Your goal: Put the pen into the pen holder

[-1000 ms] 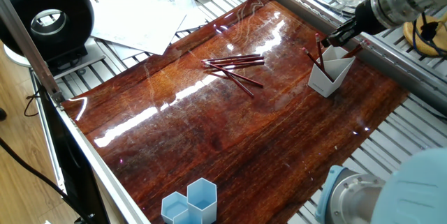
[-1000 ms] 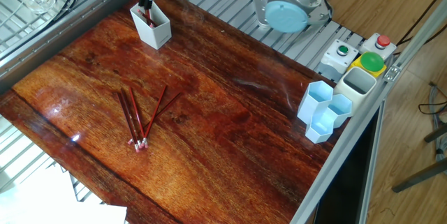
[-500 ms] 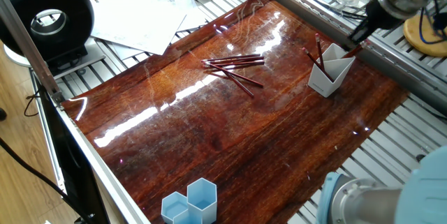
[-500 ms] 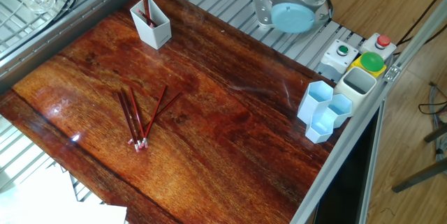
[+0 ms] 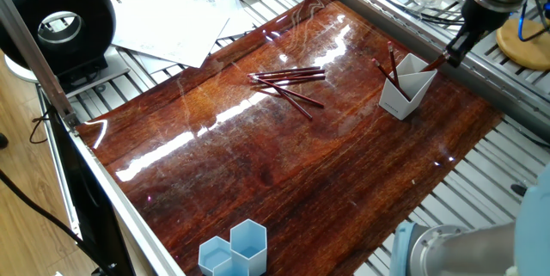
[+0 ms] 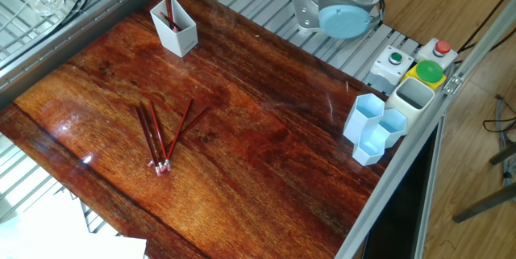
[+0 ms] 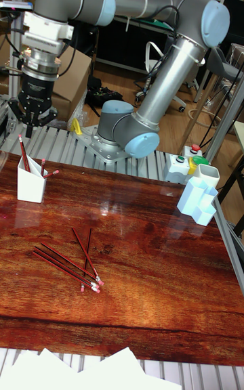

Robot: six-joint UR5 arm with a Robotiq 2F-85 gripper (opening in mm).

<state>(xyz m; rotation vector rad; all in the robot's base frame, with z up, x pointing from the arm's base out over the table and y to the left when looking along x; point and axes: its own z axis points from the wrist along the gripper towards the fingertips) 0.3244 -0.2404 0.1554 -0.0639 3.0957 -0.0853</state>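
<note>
Standing in the white pen holder (image 7: pixel 30 185) is a red pen (image 7: pixel 24 153), which leans a little and sticks up above the pointed rim. Two or three more red pens lean in the same cup. The cup sits near one corner of the shiny brown wooden table (image 5: pixel 284 173), close to the metal rails. The gripper (image 7: pixel 35 121) hangs in the air above the cup and does not touch the pen or the cup. Its two black fingers (image 7: pixel 20 116) are nearly closed and nothing is between them. In one fixed view only a dark part of the gripper (image 5: pixel 460 44) shows, up and to the side of the pen holder (image 5: pixel 406 88). A small bunch of loose red pens (image 6: pixel 161 134) lies flat on the wood, well away from the cup, with some crossing over each other. Light blue six-sided cups (image 6: pixel 372 130) stand together at the far edge of the table, near a box with a green button (image 6: pixel 429 71) and a red button (image 6: pixel 441 48). White sheets of paper (image 5: pixel 176 22) lie beyond the table edge.
</note>
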